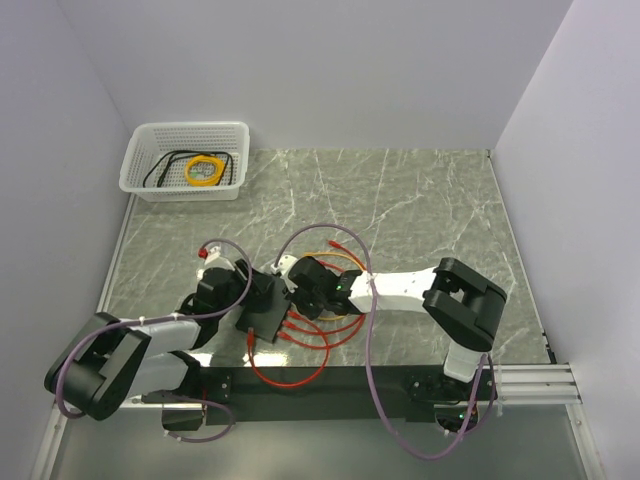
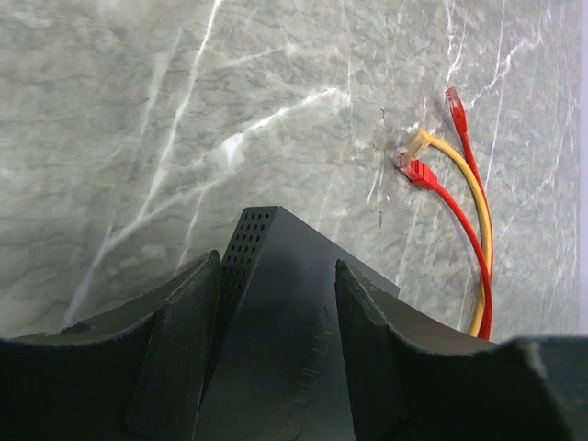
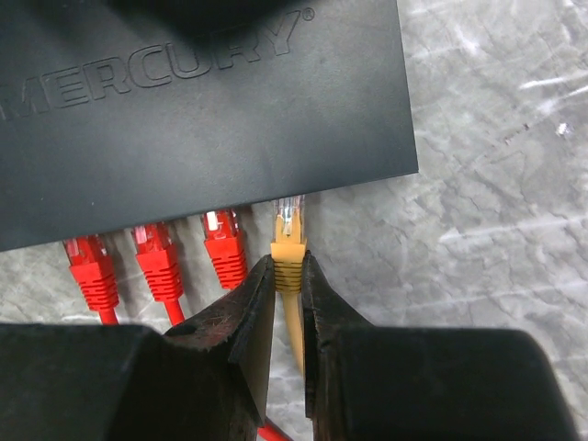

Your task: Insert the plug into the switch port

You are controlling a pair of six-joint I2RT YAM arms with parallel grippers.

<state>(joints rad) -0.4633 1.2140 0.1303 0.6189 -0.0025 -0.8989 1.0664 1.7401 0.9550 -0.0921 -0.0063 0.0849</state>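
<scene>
Basket (image 1: 180,190) far left, left gripper (image 2: 276,266) astride black switch (image 2: 271,367), grip unclear, right gripper (image 3: 288,266) pinching orange-yellow connector (image 3: 288,246) beside three seated red plugs (image 3: 223,243), seating shown only by right wrist view

The switch box (image 3: 202,119) is showing matt black plastic with embossed lettering, and the table (image 3: 496,184) is gleaming like polished grey marble. The yellow boot (image 3: 287,262) is looking rubbery, its tip clear plastic, while the right fingers (image 3: 234,335) are looking coarse and matt black.
</scene>
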